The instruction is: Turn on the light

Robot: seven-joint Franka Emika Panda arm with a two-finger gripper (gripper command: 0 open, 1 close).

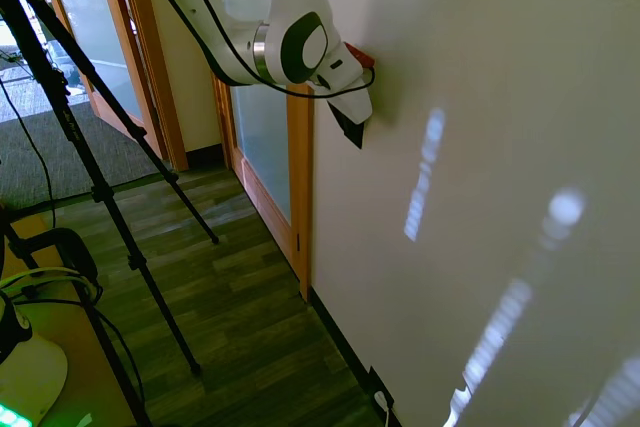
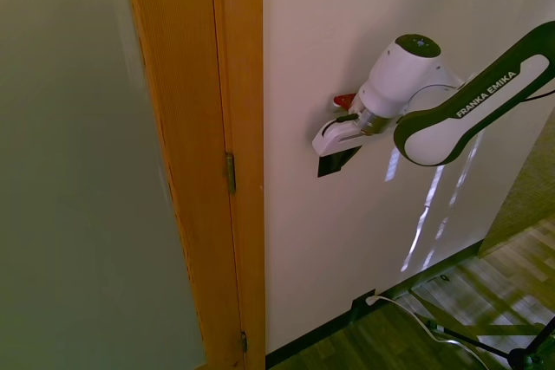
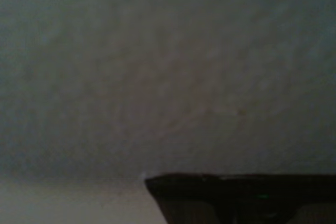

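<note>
The light switch is a small black upright plate on the white wall, just right of the wooden door frame. No lamp is in view. My gripper presses against the wall at the plate's upper right corner, its dark fingers together as one wedge overlapping the plate. From the other side, the gripper touches the wall and hides the switch. The wrist view is close to the wall, with the black switch plate at its lower edge.
The wooden door frame with a frosted glass door stands right beside the switch. At floor level sits a black outlet with a white plug. Dark wood flooring runs along the wall.
</note>
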